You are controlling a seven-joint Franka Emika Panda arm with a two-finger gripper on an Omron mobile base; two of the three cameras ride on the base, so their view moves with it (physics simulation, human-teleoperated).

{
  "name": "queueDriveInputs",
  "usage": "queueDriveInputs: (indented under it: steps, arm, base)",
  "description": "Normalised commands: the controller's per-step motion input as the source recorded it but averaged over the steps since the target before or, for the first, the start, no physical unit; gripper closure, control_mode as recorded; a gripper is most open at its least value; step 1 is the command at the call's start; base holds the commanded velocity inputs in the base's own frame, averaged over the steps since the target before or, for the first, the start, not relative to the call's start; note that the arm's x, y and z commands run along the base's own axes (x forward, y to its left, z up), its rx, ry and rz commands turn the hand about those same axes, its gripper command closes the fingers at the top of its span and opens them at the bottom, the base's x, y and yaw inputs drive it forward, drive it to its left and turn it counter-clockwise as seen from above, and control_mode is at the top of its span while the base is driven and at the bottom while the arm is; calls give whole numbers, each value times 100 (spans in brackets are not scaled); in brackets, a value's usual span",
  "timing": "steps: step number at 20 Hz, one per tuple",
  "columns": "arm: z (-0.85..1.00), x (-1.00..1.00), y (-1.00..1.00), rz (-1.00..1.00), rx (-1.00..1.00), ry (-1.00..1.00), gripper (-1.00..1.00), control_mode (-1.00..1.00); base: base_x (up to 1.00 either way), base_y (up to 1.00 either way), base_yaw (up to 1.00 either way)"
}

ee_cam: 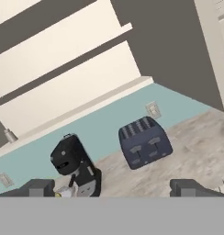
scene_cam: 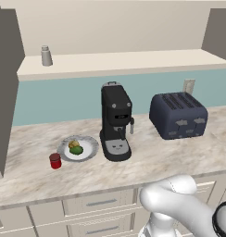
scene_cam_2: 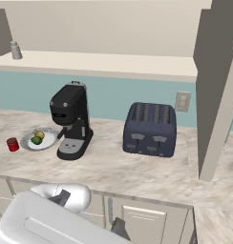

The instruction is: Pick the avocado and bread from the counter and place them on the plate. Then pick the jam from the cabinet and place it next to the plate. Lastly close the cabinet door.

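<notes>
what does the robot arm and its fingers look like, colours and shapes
The arm is glossy white with smooth rounded, bulbous casings, and a dark, near-black ring shows at one joint. From the right base view, the dark grey fingers stick out past the white hand. The two fingers are small, dark grey, blocky and square-ended. No cables or markings are visible.

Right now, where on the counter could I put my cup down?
Bare counter lies in front of the coffee machine and the toaster, and in the gap between them. Another free patch runs left of the jam. It is crowded where the jam, the plate holding avocado and bread, and the machine sit close together.
</notes>
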Motion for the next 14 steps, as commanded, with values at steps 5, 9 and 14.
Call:
queueDriveInputs:
  steps: [5, 9, 14]
  arm:
    - [12, -1, -30, 0, 1, 0, -100, -100]
    - [14, -10, -57, 0, 3, 0, -100, -100]
    - [21, -2, -61, -1, 5, 0, -100, -100]
  base:
    - [0, 0, 0]
    - [0, 0, 0]
    - [0, 0, 0]
